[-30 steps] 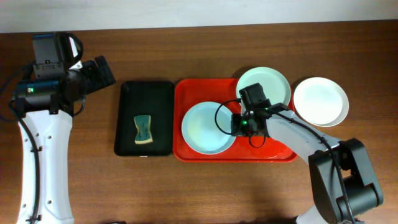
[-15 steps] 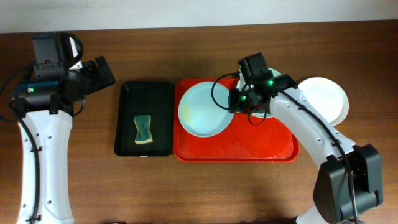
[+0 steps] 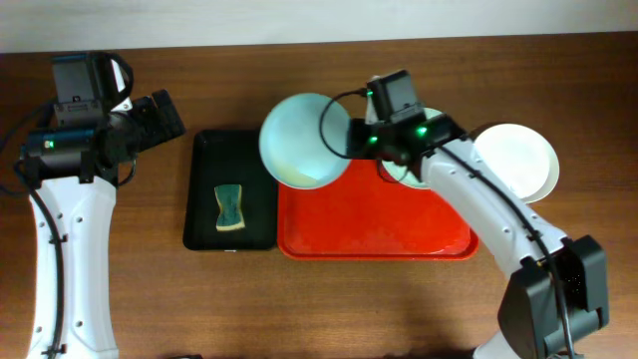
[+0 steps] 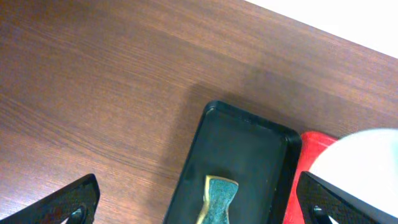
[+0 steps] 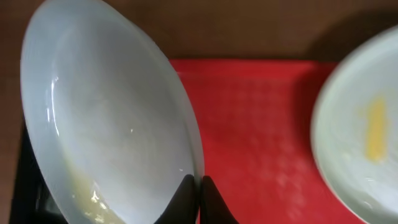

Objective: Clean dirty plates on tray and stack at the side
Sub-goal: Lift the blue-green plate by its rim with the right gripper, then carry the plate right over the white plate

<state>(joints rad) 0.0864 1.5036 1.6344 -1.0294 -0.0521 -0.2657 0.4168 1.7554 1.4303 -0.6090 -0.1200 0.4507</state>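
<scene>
In the overhead view the right gripper [image 3: 351, 140] is pinched on the rim of a pale mint-blue round plate [image 3: 302, 140], held clear of the wooden table [image 3: 319, 299]. The plate hangs ahead of the fingertips, over the corner of the large red rectangular plastic tray [image 3: 379, 219] and the edge of the narrower black tray [image 3: 254, 160]. A green-and-yellow sponge [image 3: 230, 207] lies in the black tray, beyond the held plate. Behind this gripper's wrist, a white round plate [image 3: 518, 165] sits on the table off the red tray.

In the left wrist view the left gripper [image 4: 199, 199] is spread wide and empty, and the sponge and black tray lie below, between its fingers.

In the right wrist view the jaws are closed tight on the rim of the tilted plate, whose yellow smear [image 5: 87, 199] is near the lower edge. Beside the gripper a second mint-blue plate [image 5: 367, 124], also smeared, rests on the red tray.

The step looks like bringing the first plate over for wiping. The next move probably calls for the left gripper to take the plate from the right gripper.

Count: three plates, two trays, one sponge.
</scene>
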